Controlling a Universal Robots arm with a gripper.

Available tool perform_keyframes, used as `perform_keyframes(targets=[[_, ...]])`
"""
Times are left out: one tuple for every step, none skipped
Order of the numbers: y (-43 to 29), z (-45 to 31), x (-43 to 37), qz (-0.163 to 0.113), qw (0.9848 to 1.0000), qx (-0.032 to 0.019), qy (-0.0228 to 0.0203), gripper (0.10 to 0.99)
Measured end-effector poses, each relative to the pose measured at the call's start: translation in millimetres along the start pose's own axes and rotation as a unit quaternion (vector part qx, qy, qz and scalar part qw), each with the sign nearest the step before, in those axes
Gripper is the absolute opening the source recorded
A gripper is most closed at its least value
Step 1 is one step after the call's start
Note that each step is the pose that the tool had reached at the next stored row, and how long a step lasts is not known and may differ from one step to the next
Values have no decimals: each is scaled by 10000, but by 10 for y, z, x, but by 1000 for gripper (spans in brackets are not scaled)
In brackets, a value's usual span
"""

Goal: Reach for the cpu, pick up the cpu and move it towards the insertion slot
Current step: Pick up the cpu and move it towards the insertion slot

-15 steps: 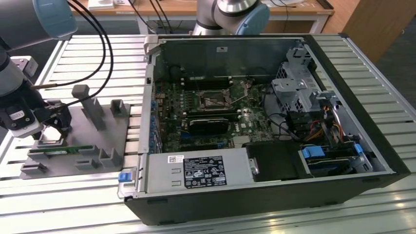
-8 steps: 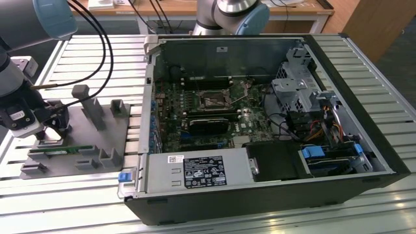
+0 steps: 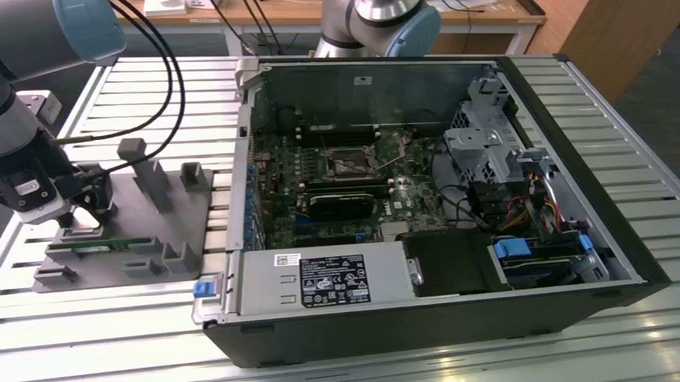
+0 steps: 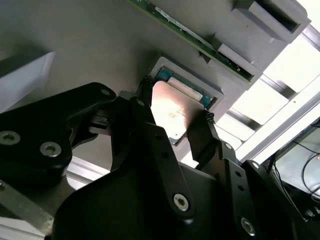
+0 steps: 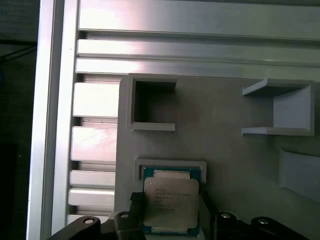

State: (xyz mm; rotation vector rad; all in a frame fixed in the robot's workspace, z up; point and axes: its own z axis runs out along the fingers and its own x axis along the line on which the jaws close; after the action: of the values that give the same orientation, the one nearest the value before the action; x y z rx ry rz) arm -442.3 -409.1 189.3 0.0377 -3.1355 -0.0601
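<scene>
At the exterior view's left, the gripper (image 3: 85, 216) stands low over a grey fixture (image 3: 170, 211), fingers (image 4: 206, 132) closed against opposite edges of the cpu (image 4: 175, 112), which sits in its pocket. Well to the right, inside the open computer case (image 3: 425, 330), lies the insertion slot (image 3: 351, 165).

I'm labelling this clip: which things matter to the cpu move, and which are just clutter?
Job: cpu in its grey holder; gripper at it; insertion slot in the case.
Lying about: memory stick, black card, power supply.
</scene>
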Motion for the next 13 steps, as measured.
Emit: perform_keyframes(targets=[[1,-16,0,0,10000,0,0,533],[1,-32,0,0,10000,0,0,533],[2,-47,0,0,10000,0,0,533],[2,-59,0,0,10000,0,0,533],[2,-61,0,0,10000,0,-1,533],[2,-61,0,0,10000,0,-1,533],[2,-61,0,0,10000,-1,-1,533],[2,-61,0,0,10000,0,-1,533],[2,-62,0,0,10000,0,0,533],[2,-62,1,0,10000,0,0,533],[2,-63,1,-1,10000,1,1,533],[2,-64,1,-1,10000,0,0,533],[2,-70,2,0,10000,1,2,533]])
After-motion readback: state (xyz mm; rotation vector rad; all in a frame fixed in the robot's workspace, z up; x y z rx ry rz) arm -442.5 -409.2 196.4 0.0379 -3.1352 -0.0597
